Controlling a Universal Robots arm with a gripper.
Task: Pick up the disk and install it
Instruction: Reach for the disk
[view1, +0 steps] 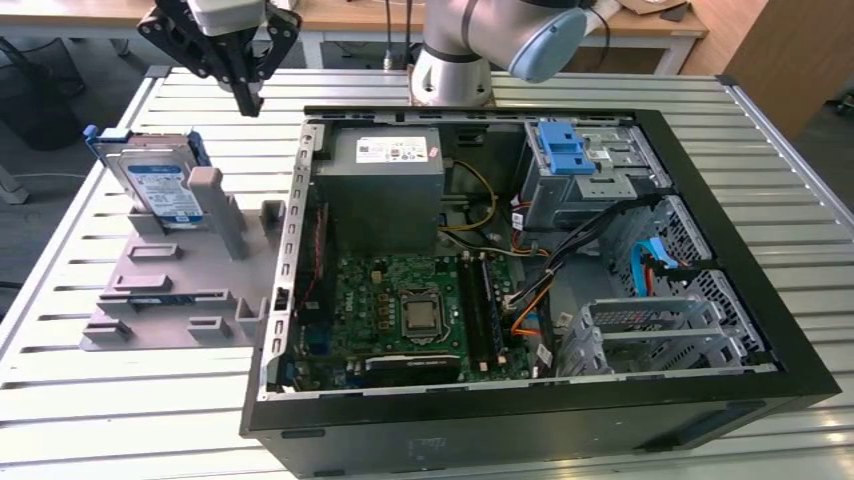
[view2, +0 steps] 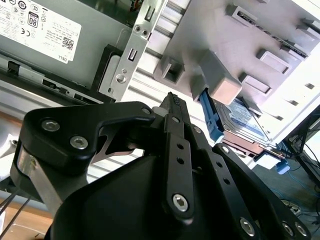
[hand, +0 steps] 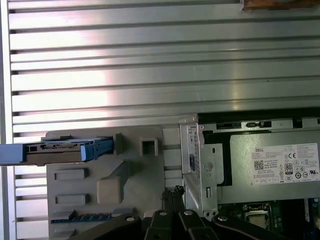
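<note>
Hovering over the counter near the disk, the tool is carrying nothing, its fingers seemingly pressed together. The disk is leaning in the grey holder on the exterior view's left of the open computer case, so pickup and installation are both waiting.

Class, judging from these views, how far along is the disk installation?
Done: nothing yet; the disk stands in the grey holder outside the computer case. In hand: nothing; the end effector hangs shut and empty above the table beside the holder. Left: picking up and installing the disk.
</note>
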